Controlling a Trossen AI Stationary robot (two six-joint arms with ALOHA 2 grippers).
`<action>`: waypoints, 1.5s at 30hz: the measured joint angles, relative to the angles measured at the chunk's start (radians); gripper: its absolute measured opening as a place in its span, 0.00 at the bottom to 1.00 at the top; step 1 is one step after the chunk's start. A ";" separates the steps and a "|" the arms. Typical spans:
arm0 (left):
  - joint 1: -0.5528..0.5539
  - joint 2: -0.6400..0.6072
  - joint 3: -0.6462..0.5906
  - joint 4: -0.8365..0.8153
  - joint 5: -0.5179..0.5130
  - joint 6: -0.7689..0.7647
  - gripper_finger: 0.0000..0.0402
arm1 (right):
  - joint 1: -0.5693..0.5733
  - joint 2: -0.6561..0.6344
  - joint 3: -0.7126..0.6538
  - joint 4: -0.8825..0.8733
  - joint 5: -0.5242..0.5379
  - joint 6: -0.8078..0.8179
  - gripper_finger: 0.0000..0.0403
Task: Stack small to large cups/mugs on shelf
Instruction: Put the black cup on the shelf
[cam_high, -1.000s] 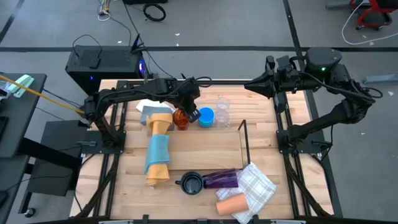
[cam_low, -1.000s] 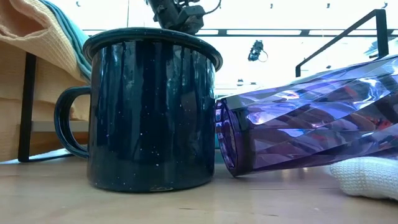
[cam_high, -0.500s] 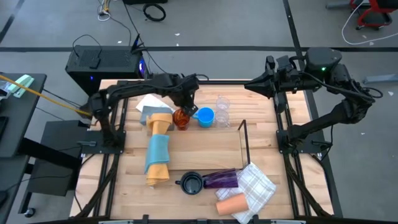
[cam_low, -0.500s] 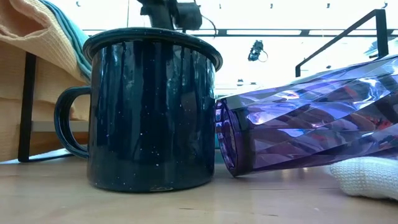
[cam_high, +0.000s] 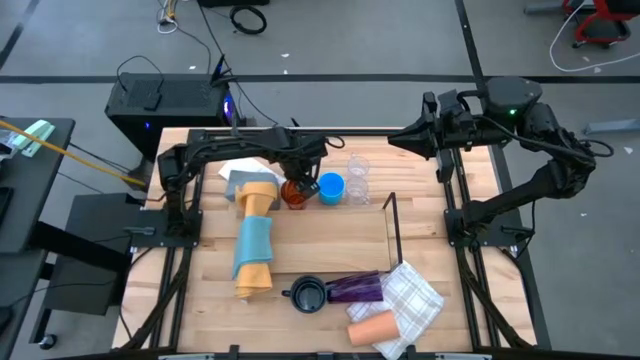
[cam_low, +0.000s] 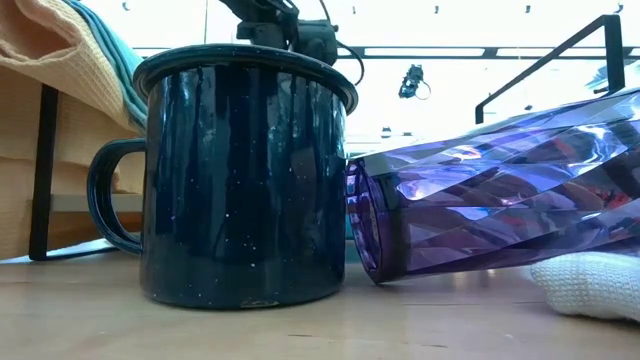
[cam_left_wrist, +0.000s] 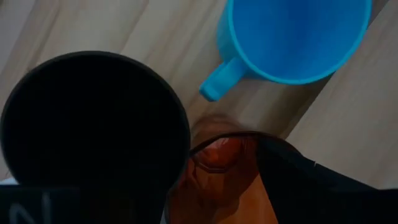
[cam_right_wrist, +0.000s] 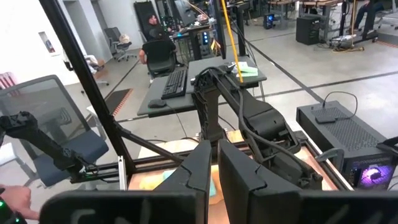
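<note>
Left wrist view shows the left gripper (cam_left_wrist: 217, 180) jaws apart over the amber cup (cam_left_wrist: 221, 177); high view shows the right gripper (cam_high: 392, 139) upper right, jaws together.

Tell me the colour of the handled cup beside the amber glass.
Bright blue; the handled cup shows best in the left wrist view.

1. Far side of table (cam_high: 330, 245), left to right: cup (cam_high: 292, 192), mug (cam_high: 331, 188), glasses (cam_high: 358, 172); left gripper (cam_high: 300, 177) over the cup
2. Rolled cloth (cam_high: 255, 240) along the left side
3. Near edge: handled mug (cam_high: 309, 296), tumbler (cam_high: 355, 288) lying touching its right side; towel (cam_high: 413, 300) right of that
4. Rack (cam_high: 392, 225) right of centre
</note>
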 joint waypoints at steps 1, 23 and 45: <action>0.001 0.000 0.000 0.000 0.000 0.000 0.57 | 0.000 0.000 0.000 0.000 0.000 0.000 0.09; 0.051 -0.001 0.117 -0.013 0.000 0.003 0.51 | 0.000 0.000 0.000 0.000 0.000 0.000 0.09; 0.066 0.034 0.114 -0.036 -0.001 0.019 0.44 | 0.000 0.000 0.000 0.000 0.000 0.001 0.09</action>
